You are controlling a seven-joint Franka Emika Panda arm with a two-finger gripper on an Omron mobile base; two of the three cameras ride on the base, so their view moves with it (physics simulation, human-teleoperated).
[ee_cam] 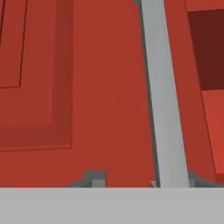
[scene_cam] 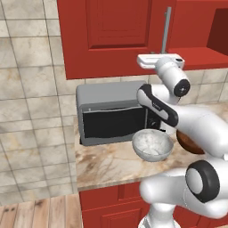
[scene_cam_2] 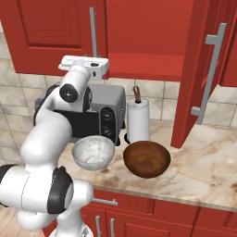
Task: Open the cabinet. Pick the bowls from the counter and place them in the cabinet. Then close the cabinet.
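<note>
While the speckled grey-white bowl (scene_cam_2: 93, 152) and dark brown wooden bowl (scene_cam_2: 146, 159) sit on the marbled stone counter (scene_cam_2: 203, 166), the gripper (ee_cam: 144, 181) stands part-open astride the red wall cabinet's (scene_cam: 111, 35) grey bar handle (ee_cam: 162, 96), grip uncertain.

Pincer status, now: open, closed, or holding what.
Pincer: at the left cabinet door's grey bar handle, one fingertip left of it, the other right; whether they grip the bar cannot be told.

Arm (scene_cam: 178, 116) raised high, wrist level, fingers (ee_cam: 98, 178) partly spread.
</note>
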